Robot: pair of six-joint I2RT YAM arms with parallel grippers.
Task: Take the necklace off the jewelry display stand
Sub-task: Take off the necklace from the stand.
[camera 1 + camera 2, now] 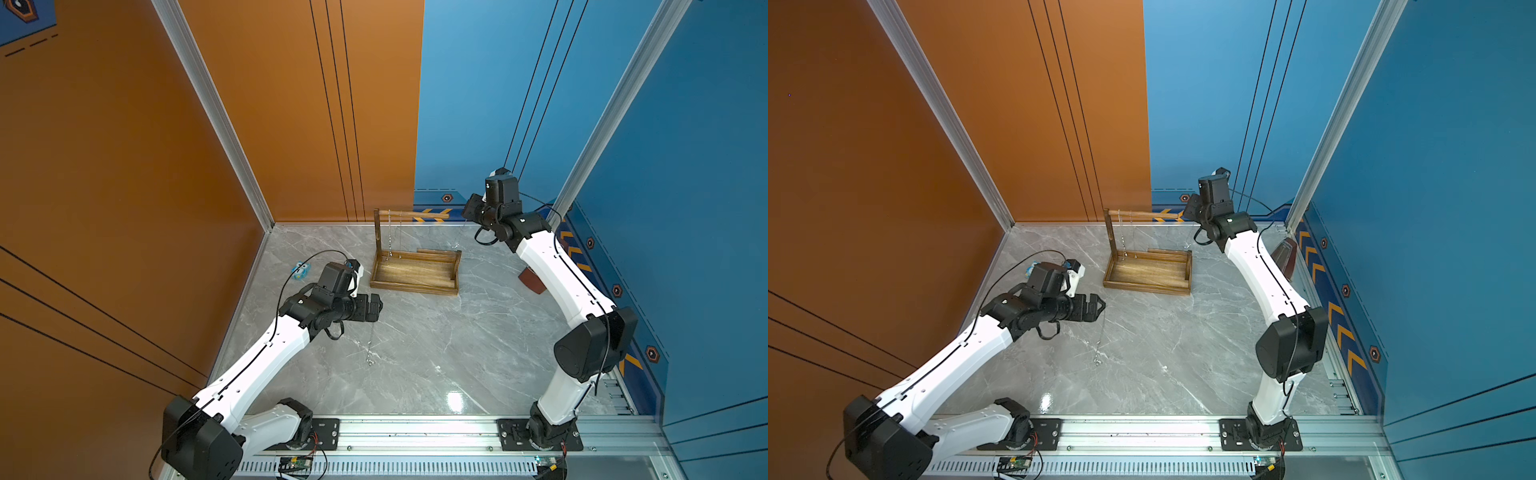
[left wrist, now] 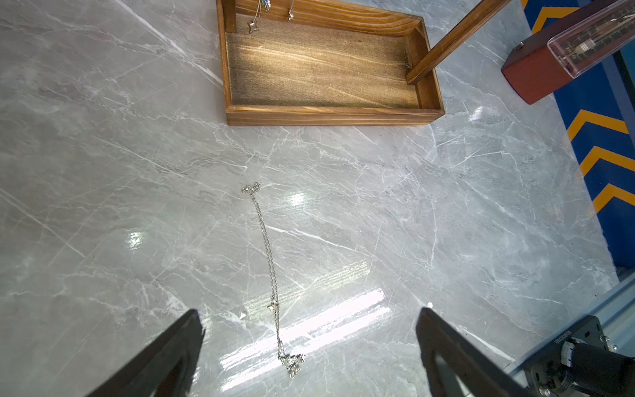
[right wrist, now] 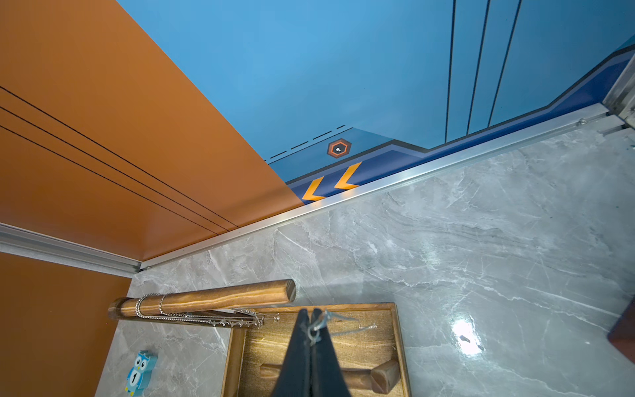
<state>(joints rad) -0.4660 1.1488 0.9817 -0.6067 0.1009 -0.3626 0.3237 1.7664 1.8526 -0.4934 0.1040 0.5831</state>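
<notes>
Right gripper (image 3: 311, 314) raised, just off the free end of the top rod (image 3: 220, 297), jaws pressed together on the clasp end of one thin silver necklace (image 3: 318, 326); chain trails away from the fingertips, clear of the rod. Necklaces counted: four. One in this grip. Two hung necklaces (image 3: 220, 323) loop over the rod side by side, away from the gripper near the tall post (image 1: 377, 237), dangling toward the tray. Fourth, the loose necklace (image 2: 270, 271), lies on the grey marble table (image 1: 457, 332) just below and ahead of the left gripper (image 2: 309, 312), drawn out in a nearly straight line, clasp end pointing toward the stand, pendant cluster at the other end, well apart from the tray. Left gripper low over the table, jaws spread wide, gripping nothing. One jewelry display stand (image 1: 415, 272): brown wood, upright on the table, shallow tray base lower than the right gripper, two posts, two rods. Ahead of the left gripper, the tray's near wall; ahead and to its right, one dark red metronome (image 2: 536, 72) on the table, apart from the tray, partly hidden behind the right forearm in both top views. One small blue owl figure (image 3: 139, 373), marked with a 1, sits on the table beyond the tall post from the right gripper, near the left arm's wrist. Arms: two.
</notes>
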